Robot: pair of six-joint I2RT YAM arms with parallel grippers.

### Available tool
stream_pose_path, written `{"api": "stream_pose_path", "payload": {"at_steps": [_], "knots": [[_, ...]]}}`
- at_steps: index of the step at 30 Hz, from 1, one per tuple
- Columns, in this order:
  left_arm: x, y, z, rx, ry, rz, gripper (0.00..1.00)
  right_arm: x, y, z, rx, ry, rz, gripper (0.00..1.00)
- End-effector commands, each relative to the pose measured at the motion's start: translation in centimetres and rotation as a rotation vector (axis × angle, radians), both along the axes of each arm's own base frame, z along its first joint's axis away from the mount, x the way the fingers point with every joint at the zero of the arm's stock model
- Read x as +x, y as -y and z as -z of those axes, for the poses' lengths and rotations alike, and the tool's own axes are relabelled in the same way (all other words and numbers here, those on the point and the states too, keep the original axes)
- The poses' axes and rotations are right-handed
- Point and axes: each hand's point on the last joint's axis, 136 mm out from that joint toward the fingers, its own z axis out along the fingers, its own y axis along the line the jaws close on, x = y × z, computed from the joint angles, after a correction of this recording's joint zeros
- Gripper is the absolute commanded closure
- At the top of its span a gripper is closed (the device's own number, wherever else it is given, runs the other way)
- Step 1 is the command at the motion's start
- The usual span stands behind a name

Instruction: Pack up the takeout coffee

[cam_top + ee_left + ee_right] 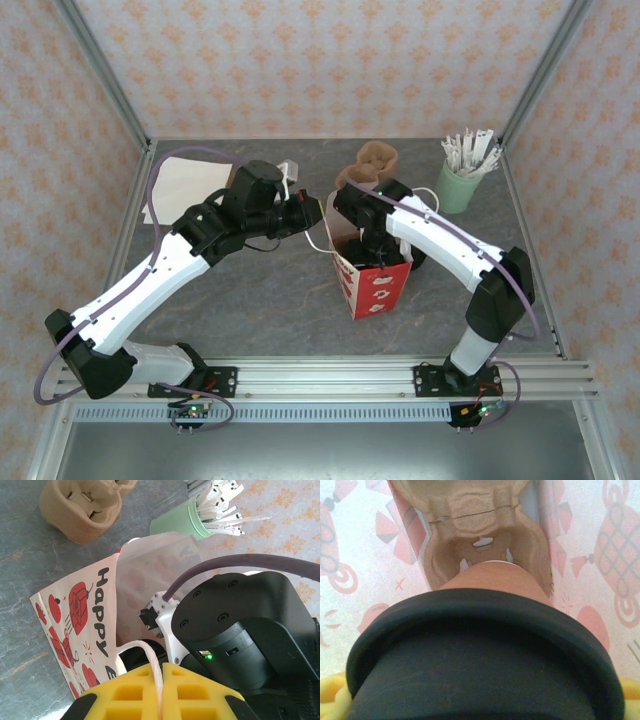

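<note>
Grey marbled counter [250, 320], walled in pale floral paper: a red-and-white printed paper bag [380, 290] stands open at centre. Inside it, seen from the right wrist, the coffee [490, 585] stands upright with its long axis vertical. Its wide black top faces the camera and its smooth brown sleeve tapers down into a pocket of a rough moulded-pulp tray [480, 520] on the bag's floor. The right pincer [480, 695] is spread wide round the cup's top, a yellow pad [330, 700] pressed at each side. The left pincer [159, 670], its blocky yellow fingers closed tight, pinches the bag's white cord handle [142, 647] at the rim. Whether the cup's base rests in the tray cannot be told.
</note>
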Motion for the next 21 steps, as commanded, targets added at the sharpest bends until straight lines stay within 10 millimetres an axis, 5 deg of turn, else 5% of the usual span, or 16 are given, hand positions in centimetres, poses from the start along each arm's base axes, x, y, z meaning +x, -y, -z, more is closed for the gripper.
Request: {"api": "stream_pose_path", "payload": {"at_steps": [1,21], "knots": [[-0.3,-0.6,-0.3,0.017,0.017,-0.013,1.0,-0.2,0.4,0.2,0.001,0.002,0.001,0.24],[-0.3,-0.6,-0.5,0.015,0.017,-0.014,1.0,-0.4,1.1,4.5,-0.032,-0.033,-0.02,0.24]]}}
